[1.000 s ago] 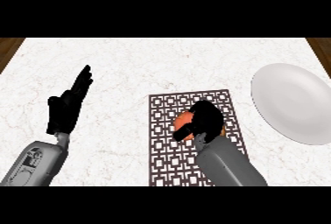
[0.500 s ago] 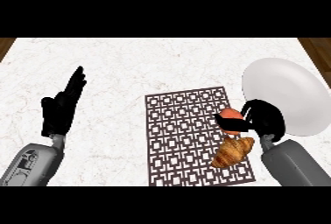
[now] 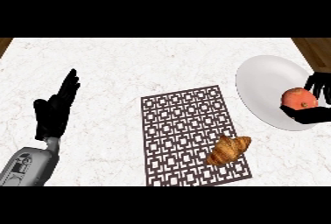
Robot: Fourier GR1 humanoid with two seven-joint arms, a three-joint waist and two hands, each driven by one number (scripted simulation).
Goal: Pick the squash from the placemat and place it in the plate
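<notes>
Currently the right hand [image 3: 317, 114] grasps the squash [image 3: 298, 99] over the plate [image 3: 262, 83]. Left of it, a croissant [image 3: 227, 149] lies on the placemat [image 3: 184, 127]; farther left, the left hand [image 3: 55, 111] rests open over the marble counter [image 3: 142, 65], wood floor [image 3: 315, 46] beyond.

Kitchen: white marble counter [image 3: 161, 61], white plate [image 3: 262, 83], patterned placemat [image 3: 187, 122] (croissant [image 3: 227, 149] on it).

Head view looks steeply down on the counter [image 3: 161, 65].
</notes>
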